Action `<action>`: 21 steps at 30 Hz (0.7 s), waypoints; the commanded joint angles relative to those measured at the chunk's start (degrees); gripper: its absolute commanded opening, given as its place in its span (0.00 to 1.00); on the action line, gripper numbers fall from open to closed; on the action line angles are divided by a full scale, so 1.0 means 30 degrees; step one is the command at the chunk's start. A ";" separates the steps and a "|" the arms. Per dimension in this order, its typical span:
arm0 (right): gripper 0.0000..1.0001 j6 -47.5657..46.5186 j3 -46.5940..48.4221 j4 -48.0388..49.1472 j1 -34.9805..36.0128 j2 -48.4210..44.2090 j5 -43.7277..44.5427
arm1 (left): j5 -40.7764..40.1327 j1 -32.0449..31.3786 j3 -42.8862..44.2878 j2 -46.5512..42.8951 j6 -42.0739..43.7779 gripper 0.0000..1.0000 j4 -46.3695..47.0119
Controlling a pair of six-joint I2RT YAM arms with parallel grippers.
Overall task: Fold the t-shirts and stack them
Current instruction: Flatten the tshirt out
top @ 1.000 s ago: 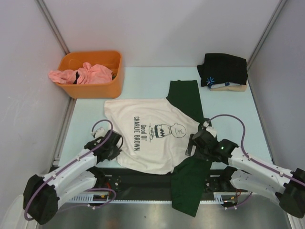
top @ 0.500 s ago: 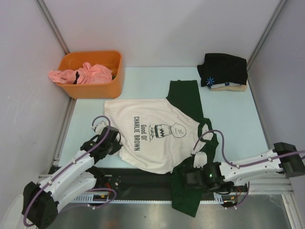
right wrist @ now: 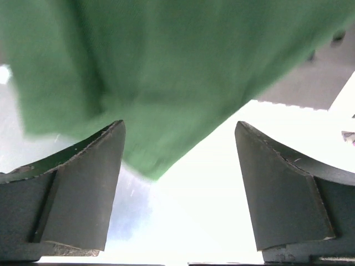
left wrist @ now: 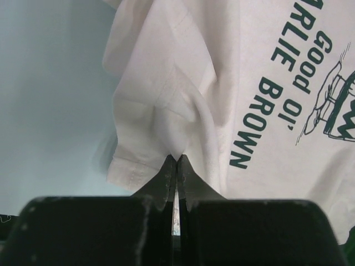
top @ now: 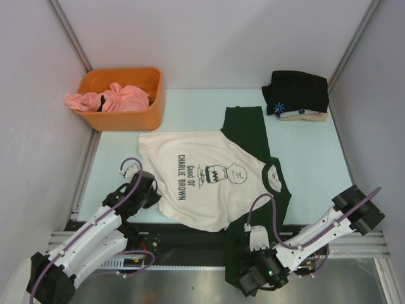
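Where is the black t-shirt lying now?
In the top view, the black t-shirt lies folded at the far right of the table, on a beige shirt, beyond the cream shirt.

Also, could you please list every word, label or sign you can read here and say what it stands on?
"Good Ol' CHARLIE BROWN": dark print on the chest of the cream t-shirt, beside a cartoon figure.
The folded black t-shirt carries only a blue star-like mark, no letters.
Nothing else here is legible.
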 commanded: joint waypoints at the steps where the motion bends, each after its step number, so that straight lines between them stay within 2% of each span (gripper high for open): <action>1: 0.85 0.2340 0.2604 -0.3358 0.0947 0.0444 0.0851 | 0.0286 0.0120 -0.0037 -0.0086 0.0355 0.00 0.0157; 3: 0.85 0.2254 0.3080 -0.3750 0.1212 0.0534 0.0794 | 0.0286 0.0120 -0.0008 -0.0116 0.0384 0.00 0.0157; 11: 0.80 0.2839 0.0797 0.1109 0.2207 0.1381 -0.1341 | 0.0579 0.0091 -0.0066 -0.0379 0.0267 0.01 0.0069; 13: 0.79 0.2722 0.0621 0.1960 0.2237 0.1792 -0.1462 | 0.0580 0.0091 -0.0096 -0.0409 0.0209 0.00 0.0069; 16: 0.74 0.2779 0.0037 0.3478 0.2150 0.2086 -0.1083 | 0.0667 0.0090 -0.0096 -0.0438 0.0091 0.00 0.0011; 19: 0.62 0.2810 -0.0551 0.4597 0.2004 0.1999 -0.0323 | 0.0667 0.0091 -0.0066 -0.0846 -0.0171 0.00 -0.0223; 20: 0.51 0.2752 -0.0638 0.4744 0.1771 0.1911 -0.0146 | 0.0667 0.0091 -0.0095 -0.1486 -0.0318 0.00 -0.0224; 21: 0.44 0.2693 -0.0726 0.4862 0.1595 0.1737 0.0059 | 0.0609 0.0091 -0.0096 -0.1899 -0.0406 0.00 -0.0311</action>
